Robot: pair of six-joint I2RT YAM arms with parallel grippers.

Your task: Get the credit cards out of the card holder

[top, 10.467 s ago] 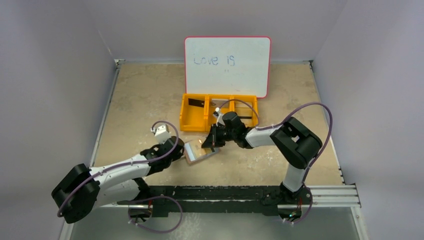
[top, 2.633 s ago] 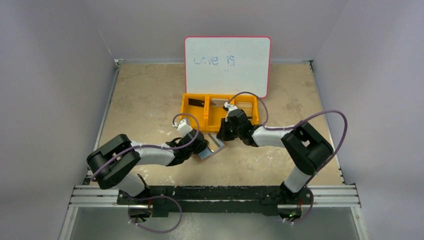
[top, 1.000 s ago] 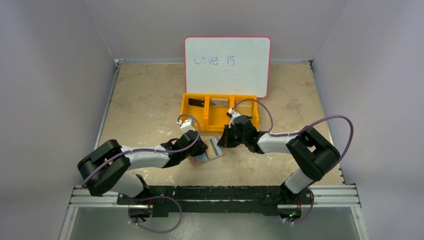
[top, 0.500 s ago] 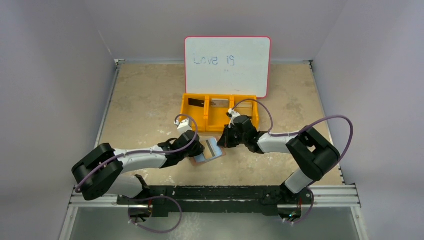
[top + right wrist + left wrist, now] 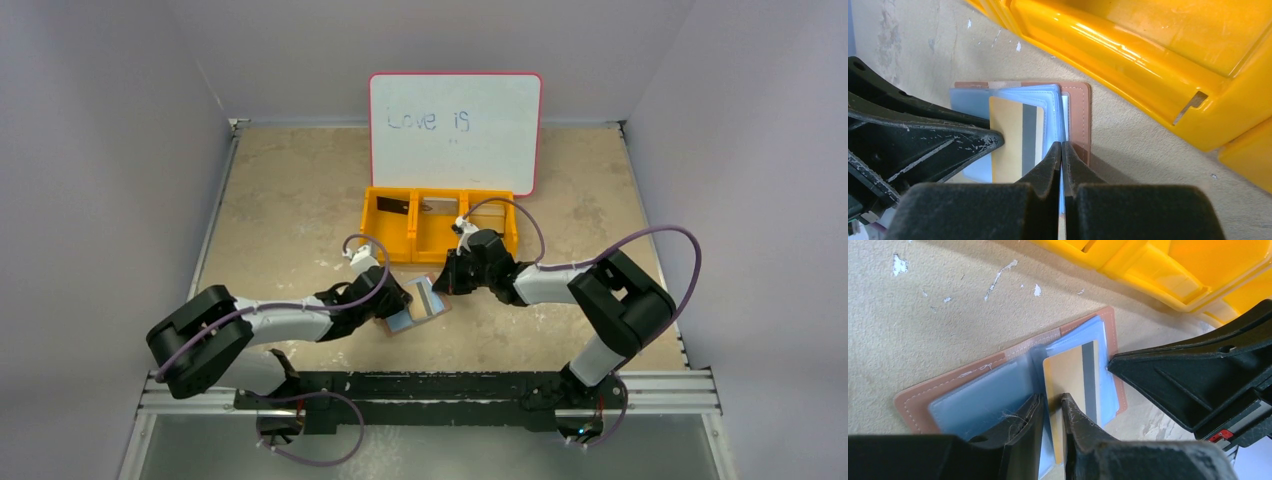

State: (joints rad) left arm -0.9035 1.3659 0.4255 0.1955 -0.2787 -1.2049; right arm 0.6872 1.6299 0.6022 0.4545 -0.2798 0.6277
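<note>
Beige table (image 5: pixel 280 200) bears tray (image 5: pixel 367 226), whiteboard (image 5: pixel 455 130), open card holder (image 5: pixel 400 321).

The brown bifold card holder (image 5: pixel 914 402) looks like matt stitched leather with glossy clear plastic pockets, the orange tray (image 5: pixel 1148 275) shiny smooth plastic, the beige tabletop (image 5: pixel 923 315) rough.

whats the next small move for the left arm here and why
Probably close the left gripper on the beige card and draw it back out of the card holder. Its fingers stand slightly apart astride the card's near edge, and the shut right gripper seems to pin the holder's far edge.
</note>
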